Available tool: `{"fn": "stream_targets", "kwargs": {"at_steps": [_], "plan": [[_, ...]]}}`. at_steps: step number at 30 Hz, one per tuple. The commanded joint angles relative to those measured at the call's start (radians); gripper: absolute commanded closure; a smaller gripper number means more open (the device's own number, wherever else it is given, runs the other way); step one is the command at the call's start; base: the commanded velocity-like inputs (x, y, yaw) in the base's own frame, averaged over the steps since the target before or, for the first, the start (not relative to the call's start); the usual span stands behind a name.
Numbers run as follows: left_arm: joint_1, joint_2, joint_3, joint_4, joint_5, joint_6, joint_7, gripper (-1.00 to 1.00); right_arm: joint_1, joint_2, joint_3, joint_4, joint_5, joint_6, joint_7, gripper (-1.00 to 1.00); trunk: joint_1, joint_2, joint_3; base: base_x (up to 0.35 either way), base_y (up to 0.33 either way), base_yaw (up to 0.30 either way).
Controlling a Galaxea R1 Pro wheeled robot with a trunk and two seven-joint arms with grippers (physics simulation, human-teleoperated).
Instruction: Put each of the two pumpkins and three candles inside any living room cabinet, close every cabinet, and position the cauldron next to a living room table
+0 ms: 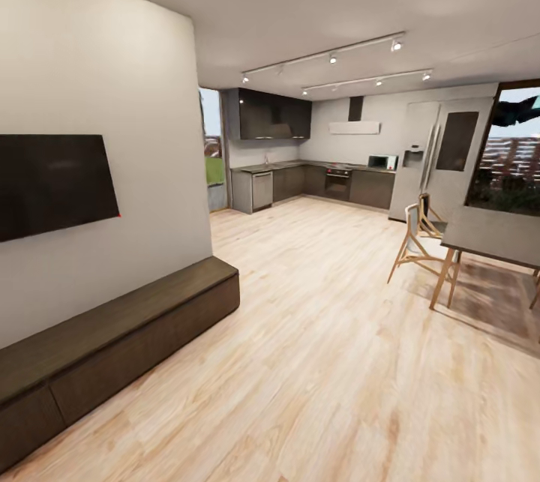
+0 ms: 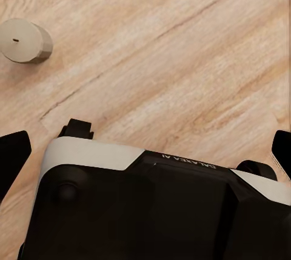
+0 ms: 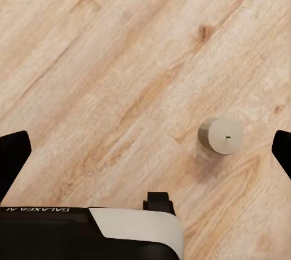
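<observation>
Faintly, "GALAXEA" lettering marks the robot base [image 3: 73,230] near a candle [image 3: 222,134].

A long, low dark brown cabinet [image 1: 112,351] ran along the white wall beneath a black wall-mounted screen [image 1: 52,182], its door panels shut. Pale wood floor [image 1: 315,362] stretched to a dark kitchen [image 1: 300,167] at the back. At right stood a taller table [image 1: 495,235] with wooden chairs [image 1: 416,242].
</observation>
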Motion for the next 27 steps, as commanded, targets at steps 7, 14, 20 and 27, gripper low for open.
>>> {"fn": "stream_targets", "kwargs": {"at_steps": [7, 14, 20, 27], "plan": [[0.000, 0.000, 0.005, -0.002, 0.003, 0.006, 0.000, -1.00, 0.000, 0.000, 0.000, -0.001, 0.001, 0.003, 0.000, -1.00, 0.001, -0.001, -0.002, 0.298, -0.060, 0.002], [0.000, 0.000, 0.005, -0.002, 0.003, 0.006, 0.000, -1.00, 0.000, 0.000, 0.000, -0.001, 0.001, 0.003, 0.000, -1.00, 0.001, -0.001, -0.002, 0.072, -0.013, 0.000], [0.000, 0.000, 0.005, -0.002, 0.003, 0.006, 0.000, -1.00, 0.000, 0.000, 0.000, -0.001, 0.001, 0.003, 0.001, -1.00, 0.001, -0.001, -0.002, 0.003, -0.001, 0.000], [0.000, 0.000, 0.005, -0.002, 0.003, 0.006, 0.000, -1.00, 0.000, 0.000, 0.000, -0.001, 0.001, 0.003, 0.000, -1.00, 0.001, -0.001, -0.002, 0.017, 0.000, 0.000]]}}
